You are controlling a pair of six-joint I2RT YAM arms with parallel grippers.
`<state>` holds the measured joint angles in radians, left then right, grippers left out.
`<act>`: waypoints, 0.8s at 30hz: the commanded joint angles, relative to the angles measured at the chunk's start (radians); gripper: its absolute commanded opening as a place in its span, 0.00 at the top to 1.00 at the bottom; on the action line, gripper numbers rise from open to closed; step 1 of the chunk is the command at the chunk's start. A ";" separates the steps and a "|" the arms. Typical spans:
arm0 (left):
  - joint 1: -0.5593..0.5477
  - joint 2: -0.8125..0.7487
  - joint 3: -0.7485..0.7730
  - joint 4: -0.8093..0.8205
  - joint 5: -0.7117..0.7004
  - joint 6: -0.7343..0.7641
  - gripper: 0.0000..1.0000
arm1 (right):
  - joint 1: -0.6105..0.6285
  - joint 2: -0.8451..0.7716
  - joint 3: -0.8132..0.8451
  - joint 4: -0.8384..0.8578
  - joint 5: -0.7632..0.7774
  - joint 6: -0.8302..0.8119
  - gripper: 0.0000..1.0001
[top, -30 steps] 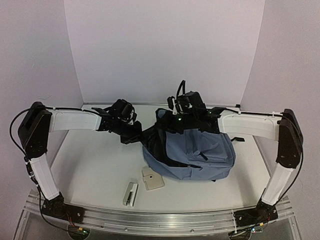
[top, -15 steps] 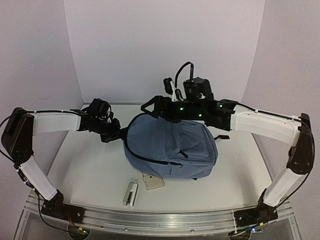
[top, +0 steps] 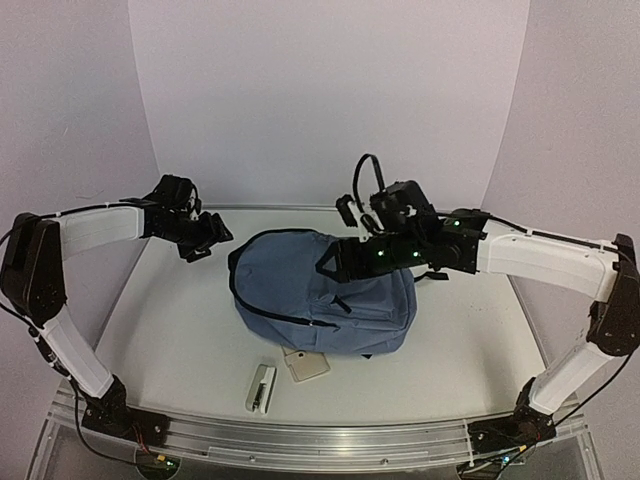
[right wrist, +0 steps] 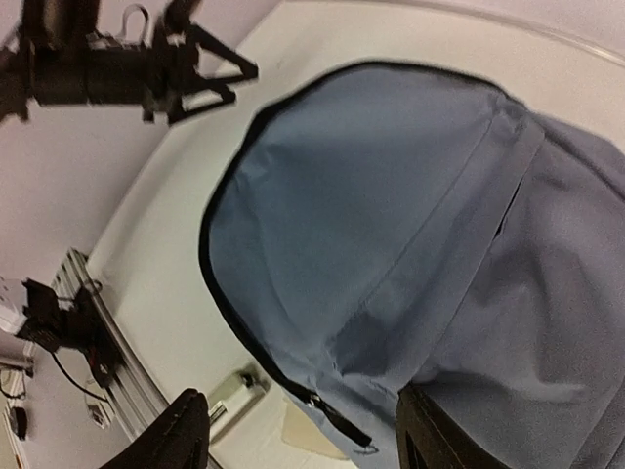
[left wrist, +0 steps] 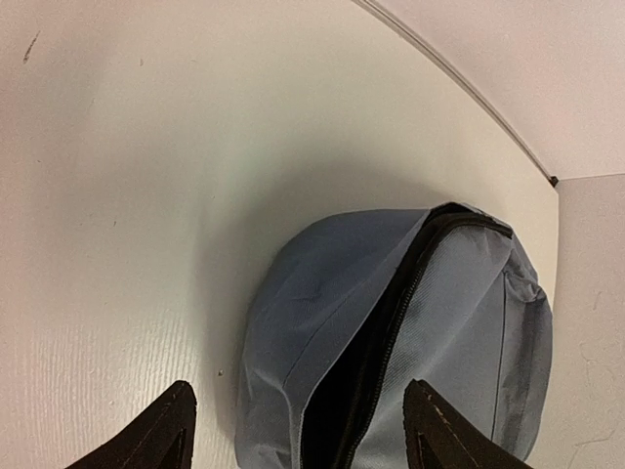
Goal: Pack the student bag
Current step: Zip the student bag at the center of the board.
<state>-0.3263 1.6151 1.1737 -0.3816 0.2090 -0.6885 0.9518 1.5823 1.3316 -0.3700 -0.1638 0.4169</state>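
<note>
**Bag lying flat, both grippers standing open**

A white table (top: 170,330) inside pale lilac walls (top: 330,100) is carrying the whole scene. The student bag (top: 320,300) is lying flat at its middle with the front pocket facing up. Its black zip trim is running round the edge nearest the left arm. In the left wrist view a dark gap is showing along that zip, so the main compartment is looking at least partly unzipped.

The right gripper (top: 345,262) is hovering over the bag's middle, fingers spread and nothing clamped between them. The left gripper (top: 205,238) is hanging clear of the bag, off its far left corner, jaws likewise apart and empty.

A flat beige item (top: 304,363) is lying against the bag's near edge. A small grey stapler-like object (top: 261,387) is sitting just beside it, further from the bag.

By my reading, the arms are positioning and opening the bag, and nothing is going in yet. The next move is calling for the right gripper to reach down and grip the bag's front while the left stays clear.
</note>
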 commanded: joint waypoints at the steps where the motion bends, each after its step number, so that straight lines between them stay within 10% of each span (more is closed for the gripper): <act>1: -0.006 -0.187 -0.086 -0.050 -0.120 0.020 0.24 | 0.086 0.065 -0.022 -0.083 0.058 -0.044 0.37; 24: -0.005 -0.494 -0.214 -0.211 -0.139 -0.004 0.21 | 0.173 0.223 -0.023 -0.133 0.410 -0.120 0.61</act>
<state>-0.3290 1.1444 0.9537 -0.5875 0.0753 -0.6845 1.1185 1.8107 1.3014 -0.4948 0.1270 0.3033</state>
